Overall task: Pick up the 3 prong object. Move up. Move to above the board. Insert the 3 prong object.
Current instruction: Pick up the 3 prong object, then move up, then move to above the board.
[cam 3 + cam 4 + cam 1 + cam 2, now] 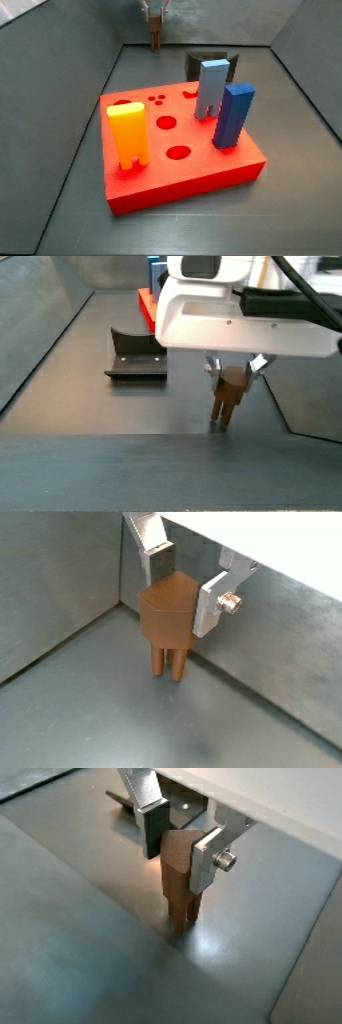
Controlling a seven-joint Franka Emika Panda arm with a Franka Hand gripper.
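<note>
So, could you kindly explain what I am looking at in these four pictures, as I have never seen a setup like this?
This is a robot arm working inside a grey metal tray. Its hand is a gripper with two flat silver jaws.

Two pictures come from cameras on the arm's wrist, looking down along the jaws. Two come from cameras fixed beside the tray.

The jaws are closed on the 3 prong object, a small brown block with thin prongs at its bottom end. In a side view its prongs seem to sit at or just above the floor.

Elsewhere in the tray lies the board, a red square with round holes. A yellow block and two blue blocks stand on it. The dark L-shaped bracket is the fixture.
</note>
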